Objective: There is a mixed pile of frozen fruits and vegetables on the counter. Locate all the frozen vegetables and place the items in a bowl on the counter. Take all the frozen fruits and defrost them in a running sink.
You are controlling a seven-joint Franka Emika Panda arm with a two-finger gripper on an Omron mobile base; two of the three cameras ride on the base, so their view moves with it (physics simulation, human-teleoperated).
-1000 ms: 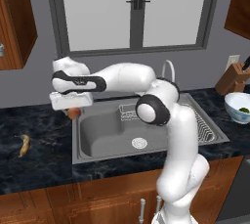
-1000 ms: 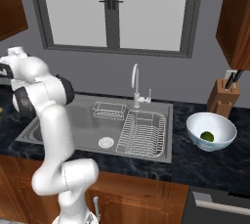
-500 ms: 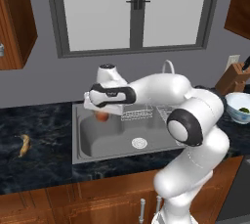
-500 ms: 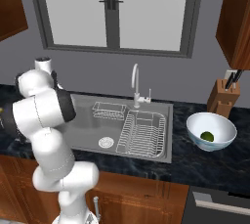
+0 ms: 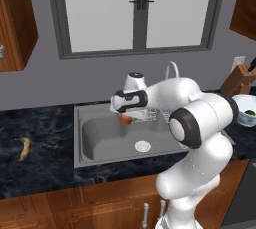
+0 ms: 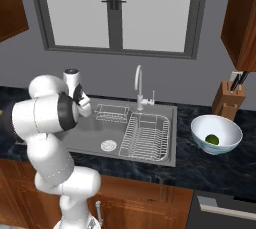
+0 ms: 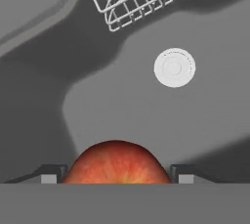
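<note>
The gripper pinches the red apple between both fingers and holds it above the sink, over the basin floor near the round drain. The banana lies on the table left of the sink; the green ball sits in the white bowl

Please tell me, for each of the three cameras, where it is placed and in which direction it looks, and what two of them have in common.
Left base view: behind the arm's left, looking forward and down at the sink; the arm and claw with the red fruit show.
Right base view: behind the arm's right, facing sink and bowl; the arm shows.
Hand view: on the hand, looking down into the basin; fingertips flank the fruit.
Shared: both base views show sink, faucet and window.
</note>
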